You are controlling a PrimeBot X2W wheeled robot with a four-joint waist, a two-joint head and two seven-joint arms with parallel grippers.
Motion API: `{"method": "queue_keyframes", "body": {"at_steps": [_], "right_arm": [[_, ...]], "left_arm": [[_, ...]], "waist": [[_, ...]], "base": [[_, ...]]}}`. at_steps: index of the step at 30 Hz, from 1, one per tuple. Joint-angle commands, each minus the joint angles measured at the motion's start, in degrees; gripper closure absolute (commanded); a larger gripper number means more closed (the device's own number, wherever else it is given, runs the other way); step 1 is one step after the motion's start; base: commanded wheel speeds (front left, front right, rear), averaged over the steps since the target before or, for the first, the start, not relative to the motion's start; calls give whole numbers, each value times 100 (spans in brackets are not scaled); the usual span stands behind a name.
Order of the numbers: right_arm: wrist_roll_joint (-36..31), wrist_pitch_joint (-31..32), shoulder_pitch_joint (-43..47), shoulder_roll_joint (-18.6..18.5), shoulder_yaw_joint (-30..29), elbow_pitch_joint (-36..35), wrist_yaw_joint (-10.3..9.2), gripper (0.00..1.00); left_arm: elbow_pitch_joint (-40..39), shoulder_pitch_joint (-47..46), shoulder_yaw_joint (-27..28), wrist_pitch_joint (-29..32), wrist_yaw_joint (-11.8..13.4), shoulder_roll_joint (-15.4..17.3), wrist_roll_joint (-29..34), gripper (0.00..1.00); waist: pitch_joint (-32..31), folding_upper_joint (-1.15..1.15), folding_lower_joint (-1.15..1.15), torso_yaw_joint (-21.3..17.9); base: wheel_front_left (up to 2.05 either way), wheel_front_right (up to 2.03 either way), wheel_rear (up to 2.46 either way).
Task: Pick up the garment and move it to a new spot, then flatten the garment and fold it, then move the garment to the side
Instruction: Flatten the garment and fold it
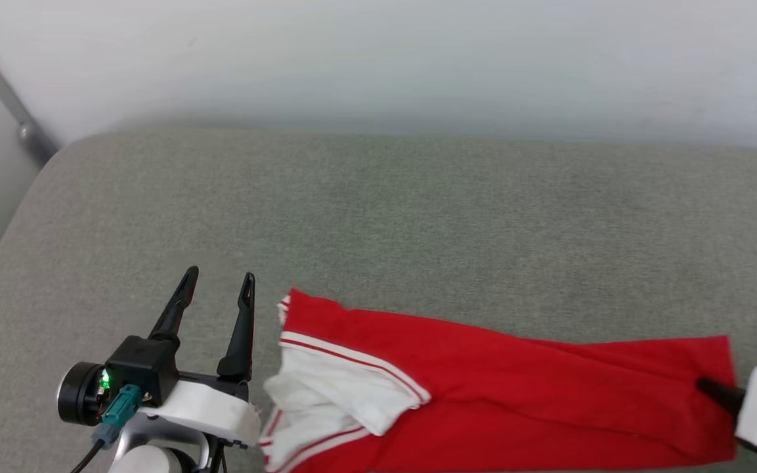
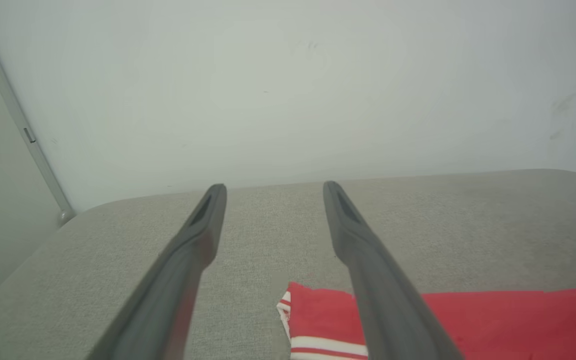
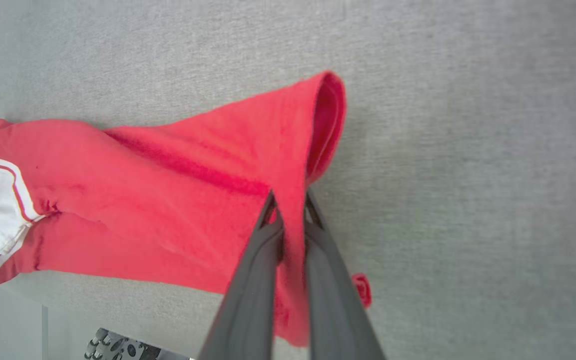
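Hem pinched in the right claw [image 3: 290, 202], the garment [image 1: 516, 394] should also be gripped by the spread, empty left claw [image 1: 220, 274].

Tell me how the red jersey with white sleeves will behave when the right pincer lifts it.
Probably floppy: the red fabric jersey with white striped sleeves lies creased and folded, so it should drape from the right pincer, shut on its edge. Likely light, being thin cloth. It may drag rather than slide on the grey fabric surface.

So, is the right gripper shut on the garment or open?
Shut: the right gripper pinches the garment, red cloth squeezed between its fingers.
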Motion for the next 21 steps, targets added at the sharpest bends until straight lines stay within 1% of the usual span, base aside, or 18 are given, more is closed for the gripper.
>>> {"method": "queue_keyframes", "body": {"at_steps": [1, 6, 9, 11, 13, 16, 19, 21], "right_arm": [[-48, 27, -55, -82, -112, 17, -2, 100], [-225, 152, -168, -372, -830, 138, -2, 100], [-271, 287, -259, -368, -1166, 203, -2, 100], [-229, 513, -319, -181, -1351, 263, -2, 100], [-96, 802, -409, 119, -1492, 286, -1, 100], [176, 1301, -498, 698, -1547, 222, -1, 100], [557, 1615, -513, 1014, -1479, 147, -1, 100], [945, 1750, -494, 1110, -1358, 159, -1, 100]], "left_arm": [[-28, 41, 1, -2, 24, 10, 13, 0], [5, 77, -48, 18, 58, 33, 56, 0], [16, 125, -46, 4, 91, 52, 71, 0], [26, 139, -54, -2, 115, 53, 72, 0], [41, 154, -56, -6, 119, 56, 67, 0], [32, 186, -49, -5, 138, 68, 52, 0], [17, 149, -70, 8, 133, 59, 38, 0], [22, 89, -97, 30, 111, 44, 45, 0]], "waist": [[-69, 0, -1, -82], [-144, 0, -1, -211], [-177, 0, -1, -287], [-192, 0, -1, -320], [-207, 0, -1, -338], [-211, 0, -1, -358], [-190, 0, -1, -332], [-173, 0, -1, -281]], "base": [[0, 0, 0], [0, 0, 0], [0, 0, 0], [0, 0, 0], [0, 0, 0], [0, 0, 0], [0, 0, 0], [0, 0, 0]]}}
